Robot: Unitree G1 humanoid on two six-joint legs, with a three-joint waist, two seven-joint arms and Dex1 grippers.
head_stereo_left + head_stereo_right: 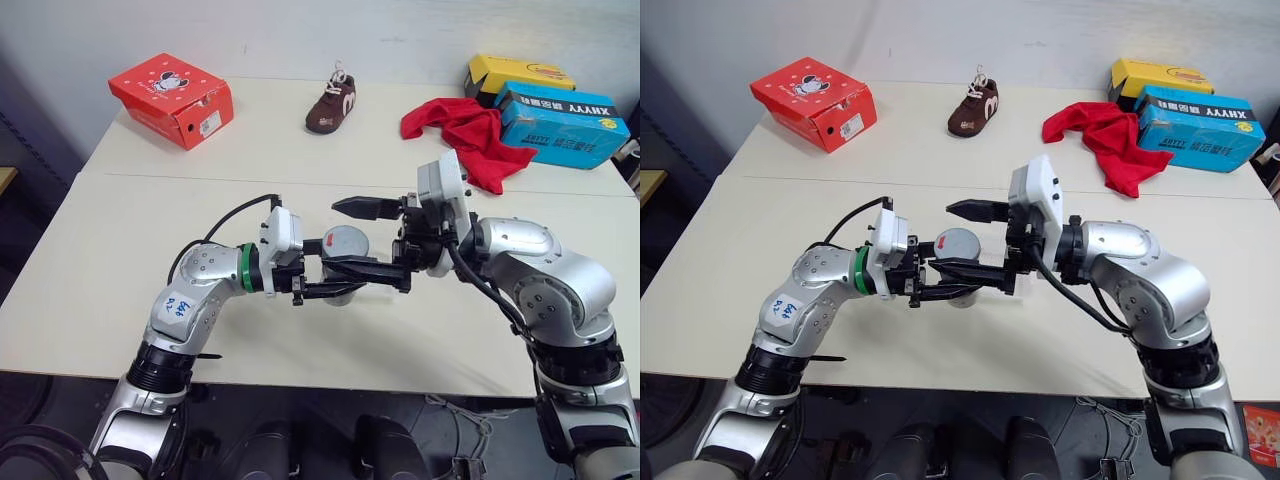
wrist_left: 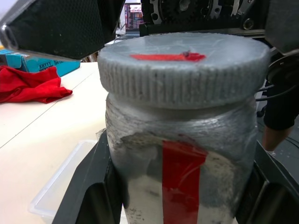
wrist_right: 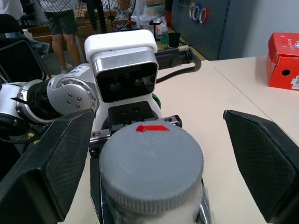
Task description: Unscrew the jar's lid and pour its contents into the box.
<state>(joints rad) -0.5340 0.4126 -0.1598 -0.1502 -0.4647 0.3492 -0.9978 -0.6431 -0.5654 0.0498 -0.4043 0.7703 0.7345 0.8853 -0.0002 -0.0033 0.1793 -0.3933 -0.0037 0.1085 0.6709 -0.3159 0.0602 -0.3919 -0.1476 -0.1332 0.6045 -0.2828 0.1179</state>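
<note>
A pale cream table [image 1: 130, 270] fills the scene, made of two tops joined along a seam that runs across behind the arms, with a light wall at the far edge; the right wrist view shows a person standing beyond the table's end. At the far left corner sits a red shoe box [image 1: 172, 99], well apart from the work; nearer the middle of the back top stands a small brown shoe [image 1: 332, 103], then a crumpled red cloth [image 1: 468, 135], and at the far right a yellow box [image 1: 518, 75] behind a blue box [image 1: 563, 123], the cloth lying just beside them. In front, over the near top, the left gripper [image 1: 345, 279] reaches in level from the left, its black fingers clamped on the body of the jar [image 2: 180, 165], red stripe showing, held off the surface. The lid [image 3: 150, 168] is on the jar, grey with a red mark. The right gripper [image 3: 152, 163] faces it from the right, its fingers [image 3: 44, 158] spread either side of the lid and clear of it. The clear box [image 2: 63, 184] lies on the table under the jar. The near top is bare to left and right of the arms.
</note>
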